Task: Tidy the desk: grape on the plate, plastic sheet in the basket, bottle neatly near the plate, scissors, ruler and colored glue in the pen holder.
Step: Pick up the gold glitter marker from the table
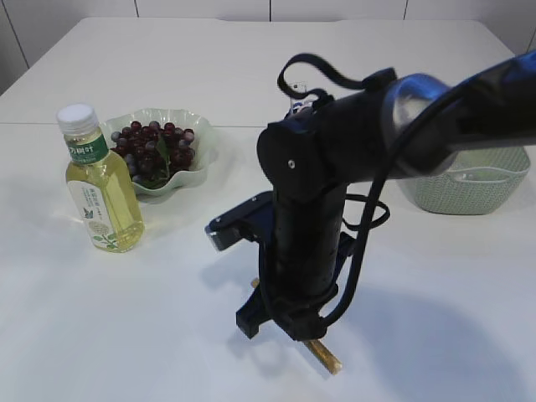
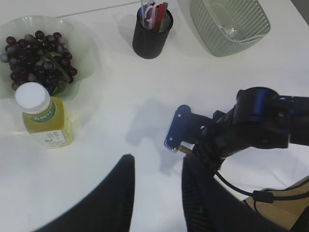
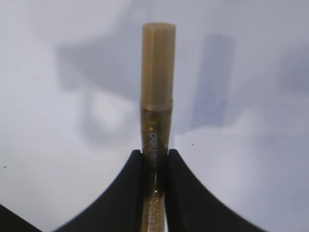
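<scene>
Right end effector (image 3: 153, 162), lowered to the table (image 1: 435, 318), its jaws pinched narrowly on the gold glitter glue tube (image 3: 157, 96), which lies flat with its cap pointing away. Judged next: lift straight up, keep the tube centred between the jaws, then tip it upright before carrying it to the black pen holder (image 2: 152, 33), which holds pink-handled scissors. Left end effector (image 2: 157, 191) hangs part-open and empty above the table. Beyond stand the bottle (image 1: 99, 179), the plate (image 1: 201, 159) of grapes (image 1: 152, 147) and the basket (image 1: 473, 186).
</scene>
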